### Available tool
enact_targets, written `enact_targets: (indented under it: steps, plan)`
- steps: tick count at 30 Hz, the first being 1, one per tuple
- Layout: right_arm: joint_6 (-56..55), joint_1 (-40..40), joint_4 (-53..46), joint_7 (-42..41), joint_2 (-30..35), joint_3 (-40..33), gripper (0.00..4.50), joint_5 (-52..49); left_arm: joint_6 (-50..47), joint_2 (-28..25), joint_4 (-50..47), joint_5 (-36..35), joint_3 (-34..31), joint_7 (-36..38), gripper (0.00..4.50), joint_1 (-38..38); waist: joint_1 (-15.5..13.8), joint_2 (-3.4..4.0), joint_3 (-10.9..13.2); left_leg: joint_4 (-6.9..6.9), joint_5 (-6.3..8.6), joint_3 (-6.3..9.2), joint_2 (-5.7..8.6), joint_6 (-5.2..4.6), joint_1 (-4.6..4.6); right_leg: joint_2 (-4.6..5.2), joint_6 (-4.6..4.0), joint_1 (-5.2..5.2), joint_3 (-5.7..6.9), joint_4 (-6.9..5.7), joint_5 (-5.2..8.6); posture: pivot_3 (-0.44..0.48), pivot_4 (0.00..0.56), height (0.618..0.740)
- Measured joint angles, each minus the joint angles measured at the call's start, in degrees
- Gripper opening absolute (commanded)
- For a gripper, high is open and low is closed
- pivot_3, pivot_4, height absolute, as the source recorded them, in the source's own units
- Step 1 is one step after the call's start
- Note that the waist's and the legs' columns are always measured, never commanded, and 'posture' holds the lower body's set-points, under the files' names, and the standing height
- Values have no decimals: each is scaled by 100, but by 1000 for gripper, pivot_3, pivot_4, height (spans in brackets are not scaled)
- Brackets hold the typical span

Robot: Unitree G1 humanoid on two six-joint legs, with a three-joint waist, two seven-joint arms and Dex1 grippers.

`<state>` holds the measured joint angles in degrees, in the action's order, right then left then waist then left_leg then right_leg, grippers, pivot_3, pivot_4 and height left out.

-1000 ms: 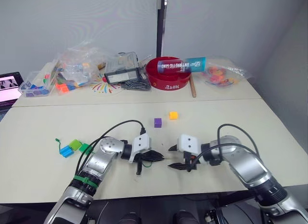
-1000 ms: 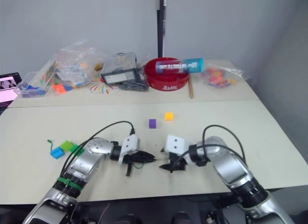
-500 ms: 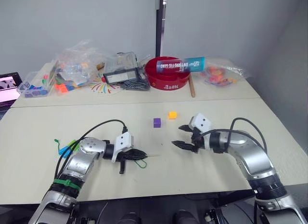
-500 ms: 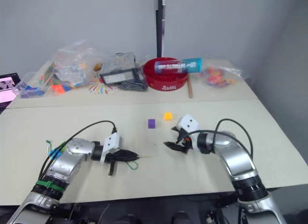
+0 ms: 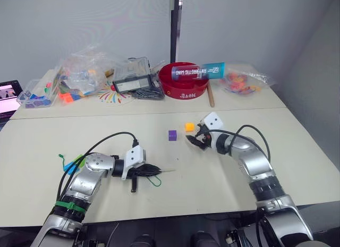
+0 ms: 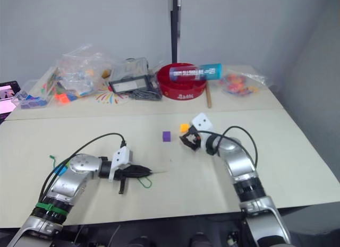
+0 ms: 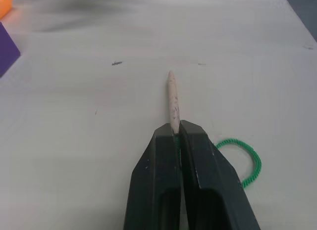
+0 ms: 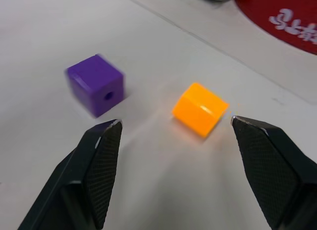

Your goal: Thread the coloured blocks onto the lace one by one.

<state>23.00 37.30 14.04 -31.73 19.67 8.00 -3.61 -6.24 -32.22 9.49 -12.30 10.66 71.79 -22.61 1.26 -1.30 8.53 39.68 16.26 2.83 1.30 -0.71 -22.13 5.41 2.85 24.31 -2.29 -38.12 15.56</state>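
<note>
Pale bench (image 5: 297,151), two tops butted with a seam across, grey wall behind. Rear clutter: red bowl (image 5: 183,82) with a blue tube (image 5: 199,71) lying across its rim, clear bin (image 5: 37,95) and bags of coloured parts. Left gripper (image 7: 173,141) pressed together on the lace (image 7: 250,163), pale tip sticking out. Right gripper (image 8: 173,126) spread, orange block (image 8: 200,110) between its fingers, purple block (image 8: 95,90) just beside. Other blocks (image 5: 74,163) far left.

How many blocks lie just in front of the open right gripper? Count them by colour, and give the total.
purple block: 1
orange block: 1
Total: 2
</note>
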Motion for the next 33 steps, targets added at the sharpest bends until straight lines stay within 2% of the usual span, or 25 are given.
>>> enact_targets:
  steps: [10,22,28,29,30,33]
  plan:
    - [-390,98,762,1355,-956,-336,3715,107,-20,25,-15,-54,-10,-102,0,-1,69,1,-1,-6,-2,5,-3,3,0,3,-1,2,0,-7,-1,0,150,740]
    - [-734,109,1309,2268,-1769,-463,3715,228,1,25,7,-57,-33,-106,0,-4,159,3,-1,-18,-3,5,-3,5,5,2,-2,6,-2,-46,-1,0,150,740]
    - [-1017,379,1857,2846,-1999,-476,3715,367,8,24,32,-55,-33,-114,0,-11,164,4,-1,-24,-6,6,-2,10,7,3,-2,6,-2,-46,-1,0,150,740]
    - [-1068,434,1977,2935,-2041,-508,3209,382,8,25,36,-55,-32,-116,0,-12,172,4,-1,-25,-6,6,-2,11,8,3,-2,6,-3,-46,-1,0,150,740]
    - [-1152,479,2091,2996,-2081,-527,2972,396,8,25,37,-54,-32,-116,0,-12,182,4,-1,-27,-7,6,-2,11,9,3,-2,6,-2,-46,-1,0,150,740]
    - [-1358,582,2353,3151,-2151,-530,1878,423,8,25,37,-54,-32,-118,0,-21,197,4,-1,-31,-7,6,-2,12,13,4,-2,5,-3,-46,-1,0,150,740]
